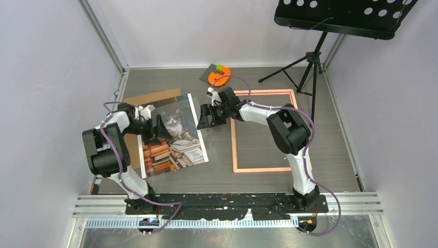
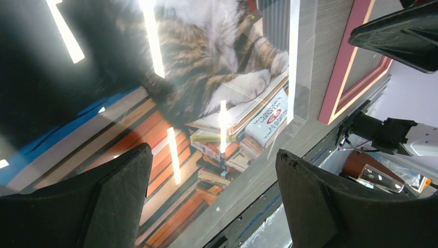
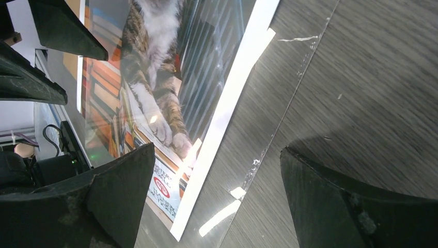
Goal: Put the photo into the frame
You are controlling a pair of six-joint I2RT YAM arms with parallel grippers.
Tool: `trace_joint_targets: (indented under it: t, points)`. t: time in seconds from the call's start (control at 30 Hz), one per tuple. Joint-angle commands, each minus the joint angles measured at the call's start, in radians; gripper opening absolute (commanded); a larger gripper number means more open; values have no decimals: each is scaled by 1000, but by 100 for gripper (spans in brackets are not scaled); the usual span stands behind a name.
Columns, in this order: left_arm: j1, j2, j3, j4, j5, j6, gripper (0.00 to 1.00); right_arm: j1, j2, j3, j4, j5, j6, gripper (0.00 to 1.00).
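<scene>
Both grippers are spread wide and hold nothing. The right gripper (image 3: 217, 150) hangs low over the grey wood-grain table (image 3: 361, 77), straddling the white-bordered long edge of the large paper print of a grey-and-white cat on stacked books (image 3: 150, 77). One finger is above the picture, the other above bare table. What looks like a clear glossy sheet (image 3: 255, 119) lies over the print and overhangs that edge.

The left gripper (image 2: 212, 155) hovers above the middle of the print, with the books and the cat's paws between its fingers. Whether either gripper touches the surface, I cannot tell.

The step in hand seems to be getting hold of the flat print. It would go best if the right gripper came down at the edge and worked one finger under the paper, while the left pressed lightly so it does not slide.

The thin salmon-pink rectangular frame (image 1: 261, 169) lies flat just behind the right gripper, away from the print, near but apart. A plain brown board (image 1: 152, 96) shows beyond the left gripper, partly under the print.
</scene>
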Motion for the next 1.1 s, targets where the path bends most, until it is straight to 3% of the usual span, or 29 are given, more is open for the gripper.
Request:
trace_joint_targets:
  t: [0.0,0.3,0.57,0.7,1.07]
  points:
    - [-4,11,-10,32,70,10,87,26,55,-45,-85,18,3,99]
    - [-3,-66,-19,21,-23,16,91,25,45,-43,-97,43,-12,99]
    - [-1,-213,4,-22,-262,22,96,25,42,-42,-137,82,-39,99]
    - [-1,-173,26,-48,-375,42,96,25,50,-43,-137,74,-38,99]
    - [-1,-34,36,-44,-447,45,94,32,61,-50,-130,61,-30,99]
